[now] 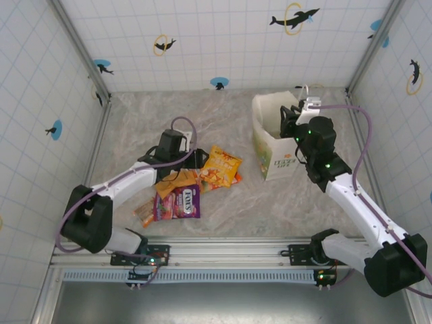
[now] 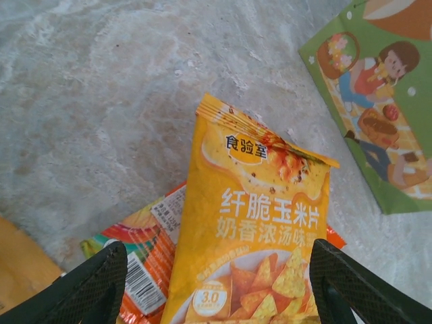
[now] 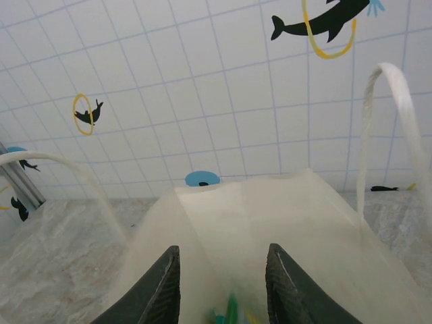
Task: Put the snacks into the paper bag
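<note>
**Currently: left gripper (image 1: 196,159) open over the snacks (image 1: 202,182), right gripper (image 1: 290,119) open above the paper bag (image 1: 273,162)**

1. Left side. My left gripper hangs over the snack pile near the middle of the desk (image 1: 128,128). Its jaws stand wide apart and straddle the yellow packet (image 2: 256,216), with one finger (image 2: 94,287) at each long edge. Whether either finger touches the wrapper I cannot tell. The yellow packet lies flat and overlaps an orange packet (image 2: 145,250) that bears a barcode. In the top view a purple packet (image 1: 179,202) lies on the near side of the pile. A slim orange wrapper (image 1: 144,213) lies at its near left corner.

2. Right side. My right gripper is above the open mouth of the paper bag. The bag stands upright at the far right of the desk, to the right of the pile. The jaws are partly apart and nothing sits between them. In the wrist view the bag's white wall lies below the fingers (image 3: 165,287), and a loop handle (image 3: 385,121) rises on each side. Green and teal scraps show low inside the bag; they are too small to identify.
</note>
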Controlling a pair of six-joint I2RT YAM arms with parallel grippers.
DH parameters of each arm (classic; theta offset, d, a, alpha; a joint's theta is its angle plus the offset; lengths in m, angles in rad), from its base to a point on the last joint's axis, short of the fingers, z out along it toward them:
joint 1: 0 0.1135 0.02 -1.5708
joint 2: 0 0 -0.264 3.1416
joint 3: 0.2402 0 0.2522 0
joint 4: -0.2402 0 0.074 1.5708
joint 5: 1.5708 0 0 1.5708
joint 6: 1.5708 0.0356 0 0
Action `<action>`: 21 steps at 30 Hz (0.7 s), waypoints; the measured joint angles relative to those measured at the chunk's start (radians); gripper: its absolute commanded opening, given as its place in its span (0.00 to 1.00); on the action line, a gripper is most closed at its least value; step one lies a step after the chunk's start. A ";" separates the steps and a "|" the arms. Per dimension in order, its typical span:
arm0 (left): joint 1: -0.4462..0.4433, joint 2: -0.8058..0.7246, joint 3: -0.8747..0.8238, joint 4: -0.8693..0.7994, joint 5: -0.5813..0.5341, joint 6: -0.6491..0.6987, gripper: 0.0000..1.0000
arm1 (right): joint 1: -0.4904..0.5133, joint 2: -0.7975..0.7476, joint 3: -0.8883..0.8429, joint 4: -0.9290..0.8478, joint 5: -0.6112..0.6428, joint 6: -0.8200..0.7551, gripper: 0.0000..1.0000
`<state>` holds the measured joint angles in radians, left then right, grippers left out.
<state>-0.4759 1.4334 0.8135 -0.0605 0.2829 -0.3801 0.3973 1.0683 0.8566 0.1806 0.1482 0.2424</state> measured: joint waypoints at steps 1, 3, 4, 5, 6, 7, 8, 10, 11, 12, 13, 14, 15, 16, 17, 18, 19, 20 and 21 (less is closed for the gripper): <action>0.011 0.018 0.006 0.014 0.024 -0.011 0.71 | 0.000 0.000 0.000 0.000 -0.003 0.003 0.37; 0.027 0.052 0.019 0.040 0.069 -0.025 0.70 | 0.000 0.000 0.000 -0.002 -0.014 0.007 0.37; 0.040 0.071 0.028 0.053 0.095 -0.034 0.69 | 0.000 0.000 0.000 -0.003 -0.018 0.008 0.38; 0.048 0.088 0.036 0.063 0.117 -0.041 0.69 | 0.000 0.000 0.000 -0.006 -0.025 0.010 0.38; 0.060 0.108 0.047 0.076 0.142 -0.048 0.69 | 0.000 0.000 0.000 -0.008 -0.032 0.010 0.38; 0.069 0.128 0.059 0.084 0.162 -0.051 0.68 | 0.000 0.000 0.000 -0.010 -0.040 0.010 0.38; 0.077 0.144 0.069 0.091 0.179 -0.056 0.68 | 0.000 -0.001 0.000 -0.010 -0.048 0.010 0.38; 0.089 0.180 0.096 0.098 0.210 -0.060 0.67 | 0.000 -0.007 0.000 -0.014 -0.067 0.008 0.39; 0.091 0.197 0.109 0.100 0.223 -0.062 0.67 | 0.000 -0.014 0.000 -0.018 -0.077 0.007 0.39; 0.092 0.216 0.121 0.102 0.235 -0.063 0.67 | 0.000 -0.023 0.000 -0.021 -0.087 0.006 0.39; 0.092 0.231 0.129 0.107 0.246 -0.064 0.67 | 0.000 -0.034 0.000 -0.023 -0.096 0.003 0.39; 0.094 0.247 0.134 0.114 0.261 -0.065 0.66 | 0.000 -0.046 0.000 -0.024 -0.105 0.002 0.39; 0.095 0.265 0.141 0.114 0.278 -0.066 0.65 | 0.000 -0.059 0.000 -0.024 -0.114 -0.001 0.39; 0.095 0.283 0.151 0.116 0.293 -0.066 0.64 | 0.000 -0.070 0.000 -0.024 -0.124 -0.003 0.39; 0.096 0.307 0.164 0.117 0.310 -0.066 0.63 | 0.000 -0.081 0.000 -0.024 -0.131 -0.006 0.40; 0.097 0.325 0.175 0.119 0.325 -0.066 0.63 | 0.000 -0.092 0.000 -0.024 -0.140 -0.009 0.40; 0.097 0.341 0.182 0.123 0.337 -0.066 0.63 | 0.000 -0.098 0.000 -0.025 -0.147 -0.011 0.40; 0.097 0.356 0.188 0.125 0.347 -0.066 0.63 | 0.000 -0.105 0.000 -0.026 -0.150 -0.013 0.40; 0.097 0.367 0.190 0.129 0.357 -0.066 0.63 | 0.000 -0.109 0.000 -0.030 -0.156 -0.015 0.40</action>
<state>-0.3786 1.8008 1.0035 0.0681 0.6403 -0.4458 0.3973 0.9596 0.8566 0.1509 -0.0082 0.2272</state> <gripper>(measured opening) 0.630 0.398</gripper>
